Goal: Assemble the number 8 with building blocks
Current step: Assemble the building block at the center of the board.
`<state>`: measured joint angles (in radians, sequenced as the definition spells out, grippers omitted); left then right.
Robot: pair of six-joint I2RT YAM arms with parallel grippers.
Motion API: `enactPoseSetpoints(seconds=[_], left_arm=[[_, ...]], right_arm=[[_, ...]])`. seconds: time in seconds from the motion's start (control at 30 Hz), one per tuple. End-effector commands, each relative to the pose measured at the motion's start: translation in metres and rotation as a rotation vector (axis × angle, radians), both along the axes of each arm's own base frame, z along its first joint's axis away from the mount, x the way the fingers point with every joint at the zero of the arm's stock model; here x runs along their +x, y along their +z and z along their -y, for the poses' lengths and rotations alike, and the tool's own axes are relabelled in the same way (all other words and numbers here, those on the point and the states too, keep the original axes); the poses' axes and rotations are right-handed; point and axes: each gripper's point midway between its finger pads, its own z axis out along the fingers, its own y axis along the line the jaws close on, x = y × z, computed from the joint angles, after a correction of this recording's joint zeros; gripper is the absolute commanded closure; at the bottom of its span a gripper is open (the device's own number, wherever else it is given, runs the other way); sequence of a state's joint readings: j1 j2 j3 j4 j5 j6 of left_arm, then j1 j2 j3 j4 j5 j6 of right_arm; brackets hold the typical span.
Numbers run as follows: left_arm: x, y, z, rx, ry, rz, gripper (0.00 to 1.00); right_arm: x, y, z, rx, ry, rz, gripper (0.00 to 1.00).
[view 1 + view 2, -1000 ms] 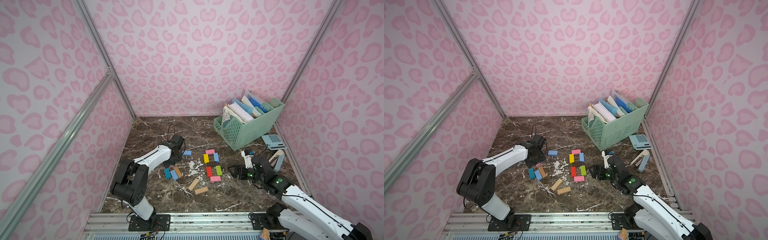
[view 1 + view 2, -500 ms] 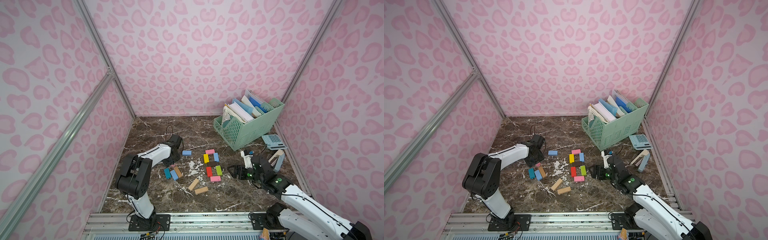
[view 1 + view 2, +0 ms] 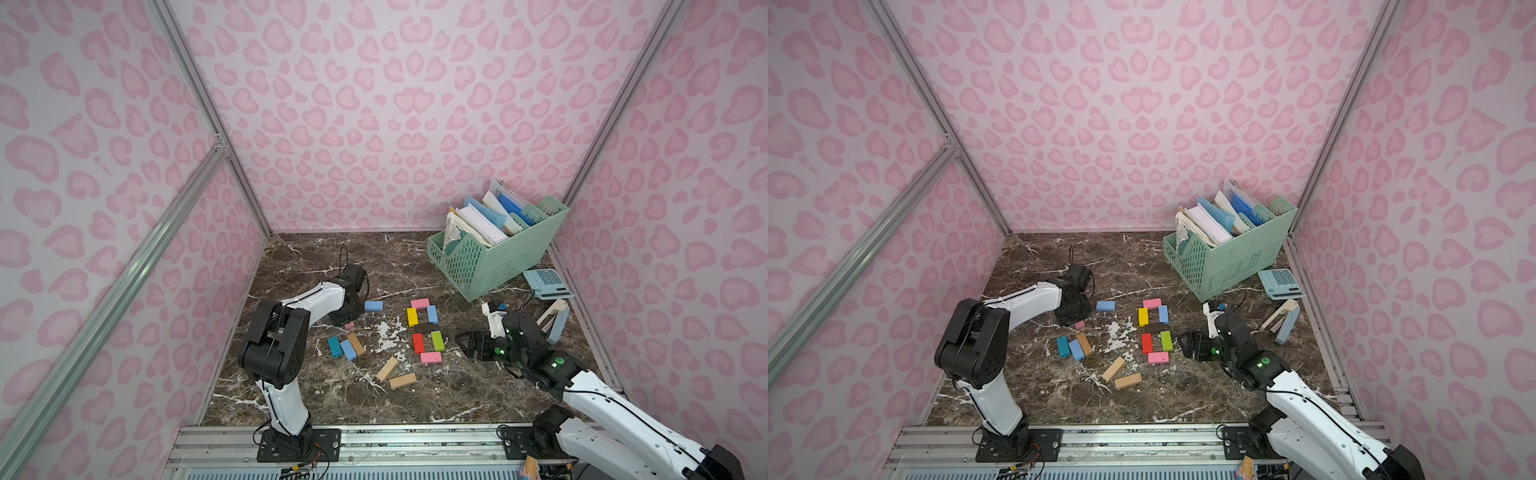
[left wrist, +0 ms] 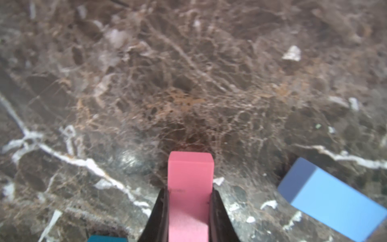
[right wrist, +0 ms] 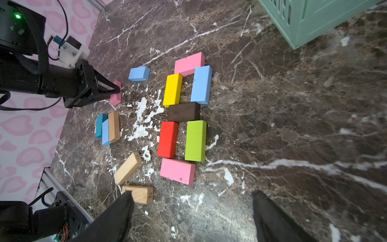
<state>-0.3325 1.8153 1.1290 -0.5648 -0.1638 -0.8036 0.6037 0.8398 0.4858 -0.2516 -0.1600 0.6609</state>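
Your left fingers [image 4: 159,220] pinch a spare pink block [image 4: 189,188], well left of the figure. Centre: the 8 [image 3: 424,328] looks complete, seven blocks, two loops sharing the brown bar [image 5: 183,112]. Your right fingers [image 5: 117,220] stand spread just right of it, empty. Judged remaining: tidying, at most.

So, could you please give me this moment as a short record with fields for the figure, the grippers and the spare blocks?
Figure eight: seven blocks laid out: pink top block, yellow block, light blue side block, dark brown bar, red block, green block, pink bottom block.
Left gripper: shut on spare pink block.
Right gripper: open, empty, beside the figure.
Loose blocks: lone light blue block; teal block, second light blue block and tan block side by side; two wood blocks.
Background: file basket, calculator.
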Motion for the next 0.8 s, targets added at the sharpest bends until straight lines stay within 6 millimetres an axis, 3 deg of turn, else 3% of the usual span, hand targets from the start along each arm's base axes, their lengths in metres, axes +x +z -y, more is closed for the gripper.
enactPoseSetpoints(seconds=[0.0,0.4,0.77], left_arm=[[-0.014,-0.007,0.017,-0.068,-0.126,-0.072,0.89],[-0.038,-0.013,0.043,-0.058,-0.326,-0.139,0.90],[-0.033,-0.015,0.054,-0.035,-0.380,-0.148,0.90]], right_arm=[[0.002,0.003,0.000,0.004,-0.003,0.017,0.10],[0.004,0.003,-0.003,0.013,-0.004,0.011,0.10],[0.004,0.005,-0.003,0.015,-0.005,0.009,0.10]])
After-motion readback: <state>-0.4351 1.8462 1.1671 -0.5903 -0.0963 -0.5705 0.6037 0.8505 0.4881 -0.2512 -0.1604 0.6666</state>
